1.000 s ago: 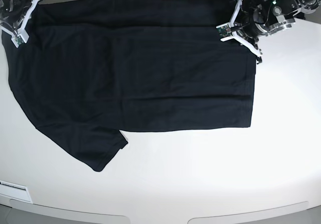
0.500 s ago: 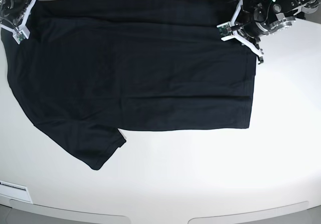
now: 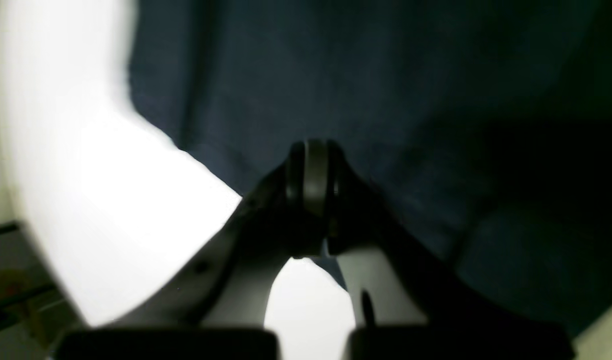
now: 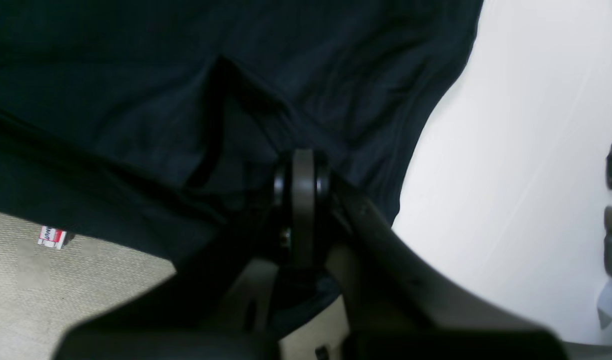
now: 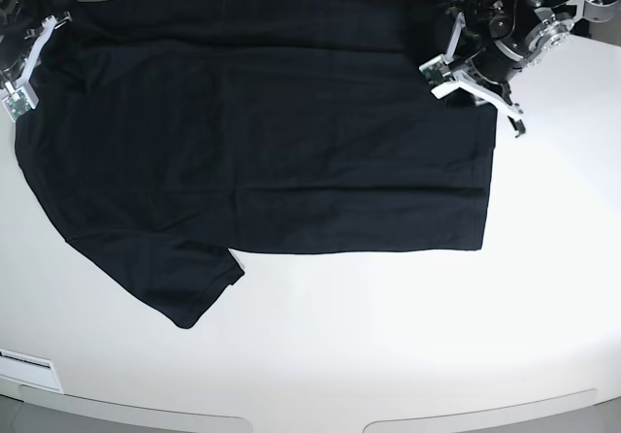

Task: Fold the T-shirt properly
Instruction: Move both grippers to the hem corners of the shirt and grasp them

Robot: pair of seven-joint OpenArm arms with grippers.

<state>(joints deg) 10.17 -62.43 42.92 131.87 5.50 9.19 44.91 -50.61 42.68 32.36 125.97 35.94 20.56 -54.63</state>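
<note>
At the far left corner of the white table (image 5: 388,355), the right gripper (image 5: 27,52) is shut and empty above the T-shirt (image 5: 262,132). From its wrist camera, black cloth lies well below the closed fingers (image 4: 301,185). The big black T-shirt lies spread over the far half of the table, with one short sleeve (image 5: 184,283) pointing toward the near left. At the far right corner of the shirt, the left gripper (image 5: 464,76) is also shut and empty above the cloth.
</note>
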